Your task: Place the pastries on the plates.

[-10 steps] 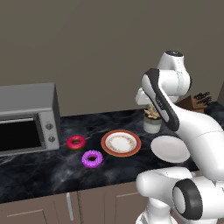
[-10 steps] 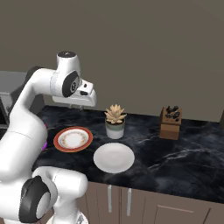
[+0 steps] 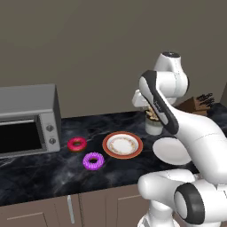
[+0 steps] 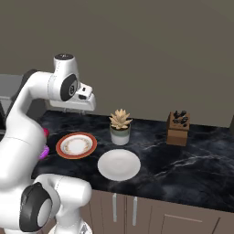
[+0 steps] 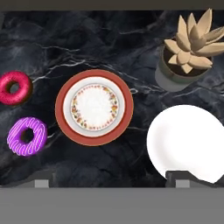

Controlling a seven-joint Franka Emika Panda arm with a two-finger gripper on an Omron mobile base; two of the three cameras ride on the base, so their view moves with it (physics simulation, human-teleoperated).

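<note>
Nothing is placed yet: open tool point(image 5: 109, 178) hovers high above the bench point(image 5: 87, 43); next, descend onto purple donut point(image 5: 27, 136).

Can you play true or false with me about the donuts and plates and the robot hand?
1. Both donuts are on the counter, not on plates. True: the purple donut and the red donut lie on the dark counter, beside the orange-rimmed plate.
2. The white plate has a donut on it. False: nothing lies on it.
3. The gripper is holding the purple donut. False: it is open, high above the counter, holding nothing.
4. A potted plant stands near the white plate. True.
5. The two plates are stacked. False: they lie side by side, apart.
</note>
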